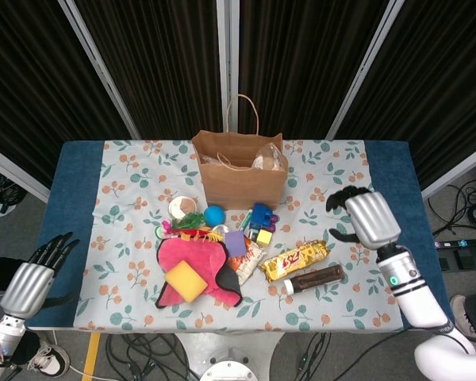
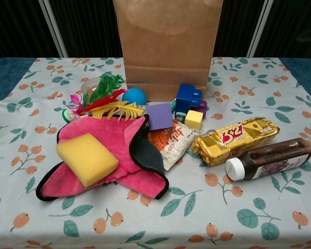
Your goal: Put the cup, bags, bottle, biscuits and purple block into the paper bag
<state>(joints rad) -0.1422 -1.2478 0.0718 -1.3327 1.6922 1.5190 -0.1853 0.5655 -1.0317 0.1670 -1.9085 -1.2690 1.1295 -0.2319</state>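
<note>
The paper bag [image 1: 239, 173] stands upright in the upper middle of the frame with a clear bag [image 1: 268, 157] inside it at the right. Below it lie the cup [image 1: 182, 208], the purple block [image 1: 235, 243], a snack bag [image 1: 252, 254], the gold biscuits [image 1: 294, 259] and the dark bottle [image 1: 314, 279] on its side. The right hand [image 1: 368, 218] hovers at centre right, fingers curled, holding nothing. The left hand [image 1: 33, 278] hangs at lower left, off the table [image 1: 79, 182], fingers apart and empty.
</note>
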